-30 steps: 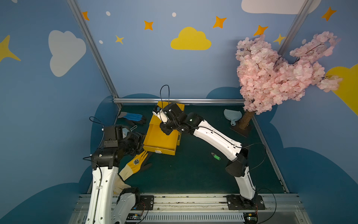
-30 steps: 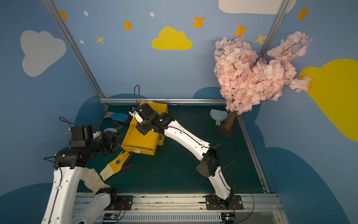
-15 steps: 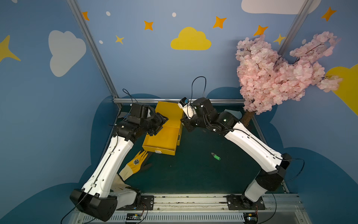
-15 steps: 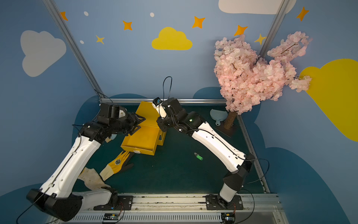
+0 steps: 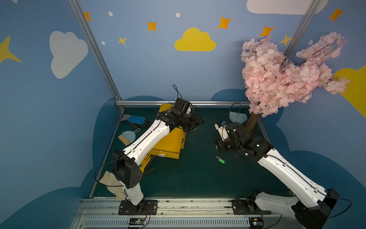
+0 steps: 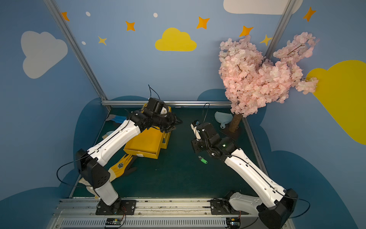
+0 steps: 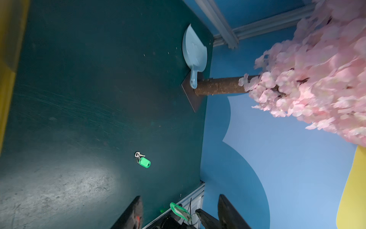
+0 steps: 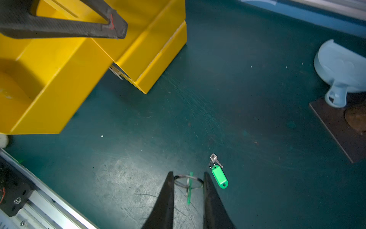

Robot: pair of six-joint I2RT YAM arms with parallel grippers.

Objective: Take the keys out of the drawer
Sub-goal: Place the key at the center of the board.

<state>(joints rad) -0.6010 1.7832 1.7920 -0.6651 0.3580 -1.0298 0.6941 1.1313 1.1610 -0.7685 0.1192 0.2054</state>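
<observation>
Blue cloud-and-star walls point(image 5: 148, 69) enclose a scratched dark-green mat point(image 5: 188, 178). Above it the right gripper point(image 8: 188, 175) clamps a ring of keys point(image 8: 189, 189) beside a loose green-tagged key point(image 8: 218, 178); the left gripper point(image 7: 179, 198) gapes near the yellow drawer point(image 5: 170, 144).

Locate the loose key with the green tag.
In both top views the key lies on the green mat, right of the yellow drawer, near the right gripper.
</observation>
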